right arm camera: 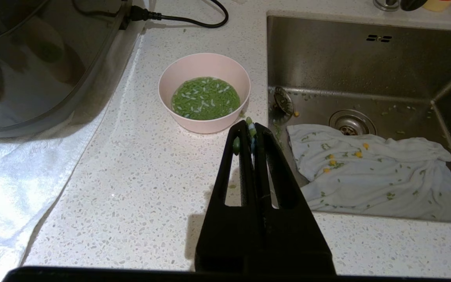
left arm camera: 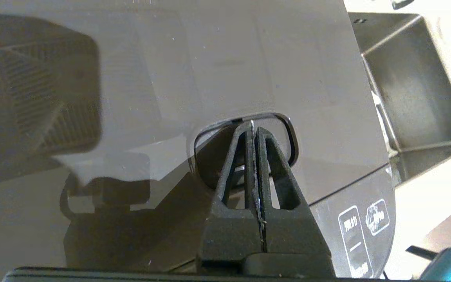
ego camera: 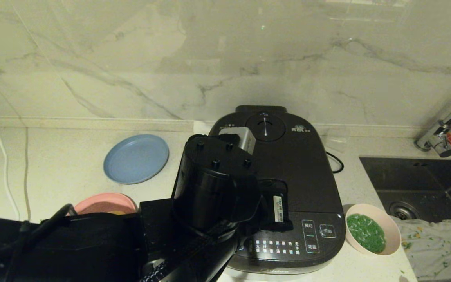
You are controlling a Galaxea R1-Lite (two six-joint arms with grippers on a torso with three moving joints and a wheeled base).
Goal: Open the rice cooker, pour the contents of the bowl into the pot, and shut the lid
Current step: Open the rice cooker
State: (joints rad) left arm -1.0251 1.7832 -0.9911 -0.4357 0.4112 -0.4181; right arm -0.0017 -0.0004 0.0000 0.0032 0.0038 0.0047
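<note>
Head view shows the rice cooker (ego camera: 284, 188) at the centre of the speckled counter (ego camera: 53, 164), its lid (ego camera: 288, 156) down and closed, so the pot is hidden. At about 3 o'clock from the cooker's front panel, just beside it, sits the bowl (ego camera: 372, 234), upright, with the contents (ego camera: 365, 232), green grains flecked with white, lying inside. The left arm reaches over the cooker from 8 o'clock, and its bulk covers the left gripper in this view. On the left wrist view the left gripper (left arm camera: 253, 129) has its jaws pressed together, the tips set on the rounded release button (left arm camera: 284, 135) in the lid; whether they press it down cannot be told. The right gripper (right arm camera: 249, 129) shows only on its own wrist view, jaws together over the counter just short of the bowl (right arm camera: 204, 92), with a few green grains stuck near the tips. A blue plate (ego camera: 136, 158) lies at 9 o'clock from the cooker, a pink plate (ego camera: 106, 203) nearer the robot, partly behind the arm. A sink (ego camera: 417, 172) lies at 3 o'clock, with a white cloth (ego camera: 437, 246) in it.
</note>
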